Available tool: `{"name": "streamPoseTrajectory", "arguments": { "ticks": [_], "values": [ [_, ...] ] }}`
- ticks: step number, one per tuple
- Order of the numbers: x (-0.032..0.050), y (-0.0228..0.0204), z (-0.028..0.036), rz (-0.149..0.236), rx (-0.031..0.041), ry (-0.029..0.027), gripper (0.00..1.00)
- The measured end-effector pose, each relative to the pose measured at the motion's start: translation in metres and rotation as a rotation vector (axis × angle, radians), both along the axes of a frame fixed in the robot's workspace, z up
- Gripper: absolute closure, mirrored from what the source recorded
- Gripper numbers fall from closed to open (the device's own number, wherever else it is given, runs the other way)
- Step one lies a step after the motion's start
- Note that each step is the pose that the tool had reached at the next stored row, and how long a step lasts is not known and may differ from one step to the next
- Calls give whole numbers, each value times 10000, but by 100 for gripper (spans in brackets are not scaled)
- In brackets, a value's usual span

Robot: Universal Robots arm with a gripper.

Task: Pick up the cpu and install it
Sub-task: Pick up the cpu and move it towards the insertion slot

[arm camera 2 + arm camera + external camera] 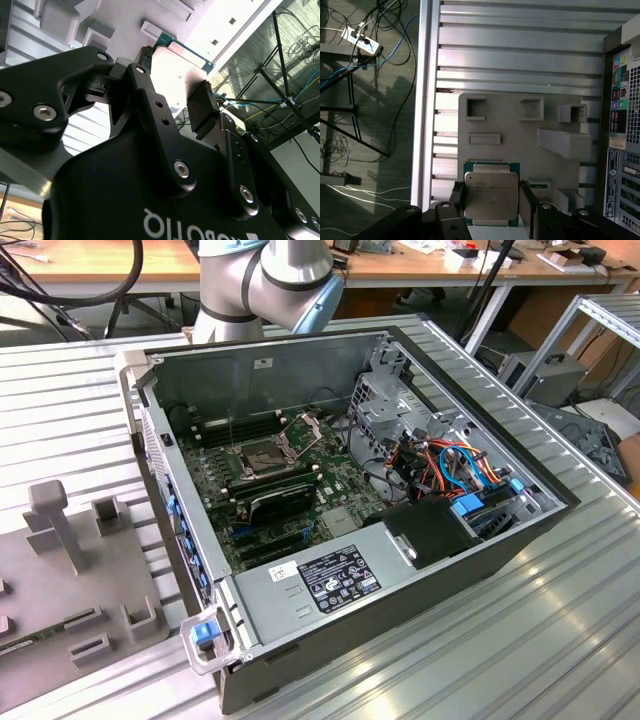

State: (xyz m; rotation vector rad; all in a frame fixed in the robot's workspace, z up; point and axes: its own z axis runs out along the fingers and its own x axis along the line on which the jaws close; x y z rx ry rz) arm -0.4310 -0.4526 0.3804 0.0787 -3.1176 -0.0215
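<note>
The cpu (491, 197), a small square chip with a dull silver top on a green base, sits between my gripper's (491, 201) two black fingers, which press on its two opposite edges. It looks held high above the grey holder tray (520, 130). In the second wrist view the cpu (175, 70) shows as a bright plate with a green rim between the finger pads (202, 112) of the gripper (175, 85). In the exterior view the dark square socket (262, 452) with its metal frame lies on the green motherboard (330, 505) inside the open computer case.
The grey tray (100, 580) with raised posts and slots lies at the exterior view's left, on the ribbed metal table. The case walls (270, 365) stand around the board. Cables and a drive cage (440, 455) fill the case's right side.
</note>
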Motion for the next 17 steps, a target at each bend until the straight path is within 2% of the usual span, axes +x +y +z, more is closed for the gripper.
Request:
{"name": "streamPoseTrajectory", "arguments": {
  "ticks": [9,15,17],
  "values": [
    [88,0,0,0,-1,0,47],
    [191,0,-1,1,1,-1,47],
    [253,0,0,1,0,0,47]
  ]
}}
